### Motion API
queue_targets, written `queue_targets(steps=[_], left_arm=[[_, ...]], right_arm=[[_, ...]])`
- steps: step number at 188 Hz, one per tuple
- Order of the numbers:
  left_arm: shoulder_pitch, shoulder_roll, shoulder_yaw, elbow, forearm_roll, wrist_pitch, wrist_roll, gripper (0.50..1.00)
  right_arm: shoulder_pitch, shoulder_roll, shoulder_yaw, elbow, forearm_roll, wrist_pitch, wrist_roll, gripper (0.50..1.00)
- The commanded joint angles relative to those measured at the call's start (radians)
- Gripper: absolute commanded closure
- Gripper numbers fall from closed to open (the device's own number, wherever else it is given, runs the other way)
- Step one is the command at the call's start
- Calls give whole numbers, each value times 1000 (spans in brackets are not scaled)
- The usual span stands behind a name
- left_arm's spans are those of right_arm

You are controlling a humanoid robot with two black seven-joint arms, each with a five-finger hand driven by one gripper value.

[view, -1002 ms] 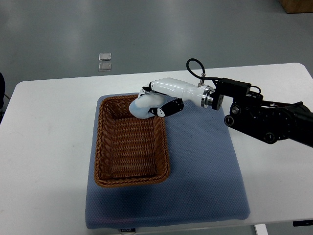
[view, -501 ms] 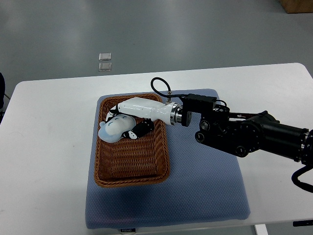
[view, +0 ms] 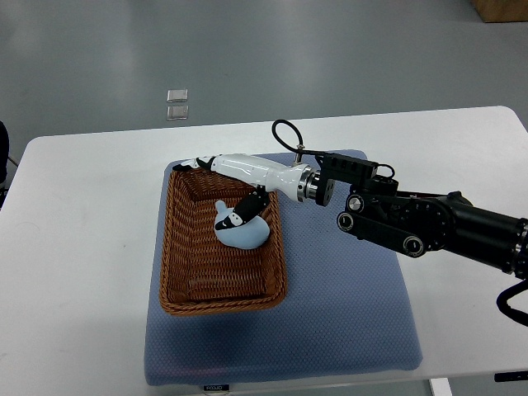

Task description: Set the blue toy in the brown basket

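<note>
Dropped rounded blue toy [view: 242, 231] into woven wicker basket [view: 177, 247], right hand [view: 235, 186] spread

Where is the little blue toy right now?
In the top view, the blue toy lies inside the brown basket, in its far right part, just under the thumb of the right hand.

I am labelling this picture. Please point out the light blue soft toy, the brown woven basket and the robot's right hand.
light blue soft toy [view: 244, 233]: top view, its body.
brown woven basket [view: 223, 303]: top view, its near rim.
right hand [view: 235, 177]: top view, the hand's middle.
</note>
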Motion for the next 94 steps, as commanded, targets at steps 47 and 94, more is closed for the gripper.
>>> queue_targets(steps=[47,94], left_arm=[[0,0,0,0,0,0,0,500],[0,0,0,0,0,0,0,500]], right_arm=[[-71,-90,199,-9,455,207,-102,591],[-157,-91,320,-130,745,316,-243,589]])
